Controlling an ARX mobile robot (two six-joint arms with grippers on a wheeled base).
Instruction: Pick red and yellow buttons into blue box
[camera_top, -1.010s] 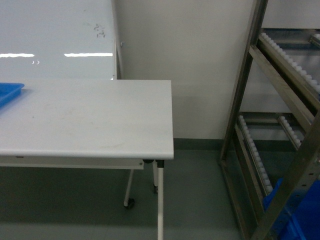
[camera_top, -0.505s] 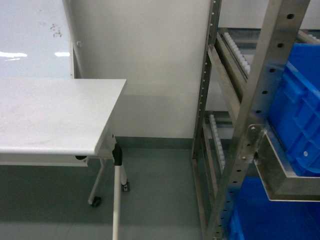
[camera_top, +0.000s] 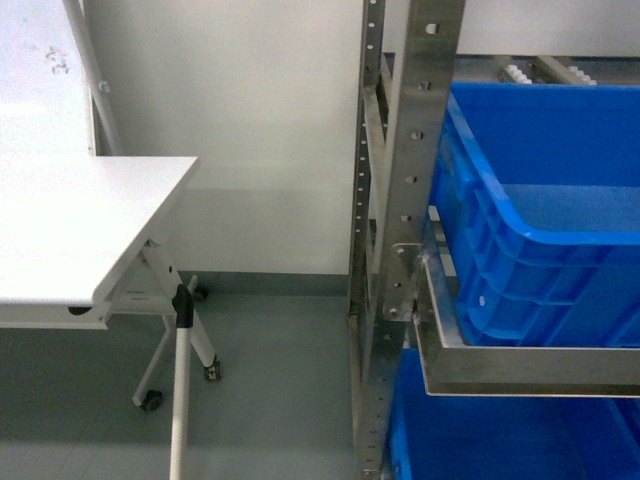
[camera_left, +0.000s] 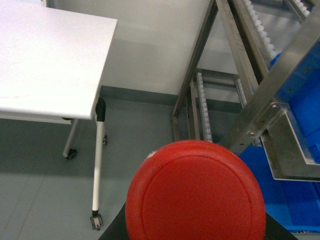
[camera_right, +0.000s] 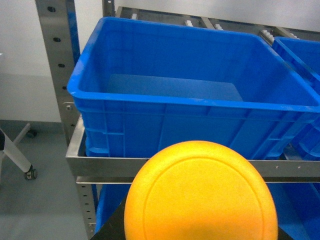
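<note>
red button (camera_left: 196, 192) fills the bottom of my left wrist view, yellow button (camera_right: 201, 192) the bottom of my right one. each cap sits right under its camera, so i judge each pincer is grasping its button, though neither view shows the fingers.

blue box (camera_right: 192, 100) is on the steel rack (camera_top: 410, 200), straight ahead of the right arm, floor bare. left arm faces the tabletop (camera_left: 50, 55) edge and the rack's upright, not the box opening.

risks:
- dropping from here, both buttons land on the floor; neither is over the rim yet.
- left arm swinging across could clip the upright.
- the rack's front rail sits just under the box's base; coming in low would hit it.
- another blue crate (camera_right: 300, 55) is just beside the box; overshooting right puts yellow in it.
</note>
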